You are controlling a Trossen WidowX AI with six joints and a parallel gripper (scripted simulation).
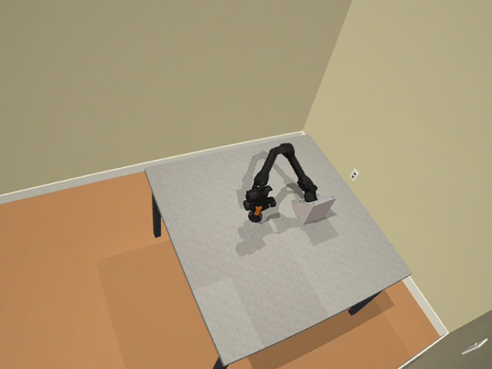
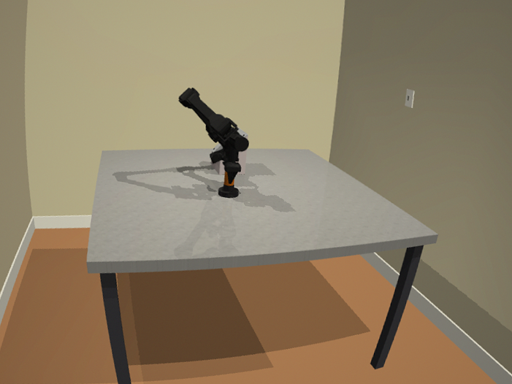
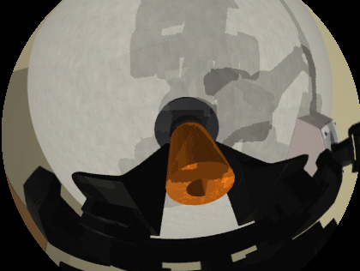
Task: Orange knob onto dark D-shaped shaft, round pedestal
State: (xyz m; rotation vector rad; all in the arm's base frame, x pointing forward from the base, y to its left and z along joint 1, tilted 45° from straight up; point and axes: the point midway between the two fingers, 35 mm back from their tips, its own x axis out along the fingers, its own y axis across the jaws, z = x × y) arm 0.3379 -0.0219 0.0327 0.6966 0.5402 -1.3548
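Observation:
The orange knob is between the fingers of my gripper, which is shut on it. The knob is roughly upright over the dark round pedestal. Its lower end is at the raised middle of the pedestal, very close above it or touching it; I cannot tell which. The dark shaft is hidden by the knob. A dark hole shows in the knob's top end in the wrist view. The flat sides of hole and shaft cannot be made out.
The grey table bears the pedestal. A pale pinkish block stands at the arm's base, off to the right in the wrist view. My arm arches up from it. Shadows of the arm fall around the pedestal.

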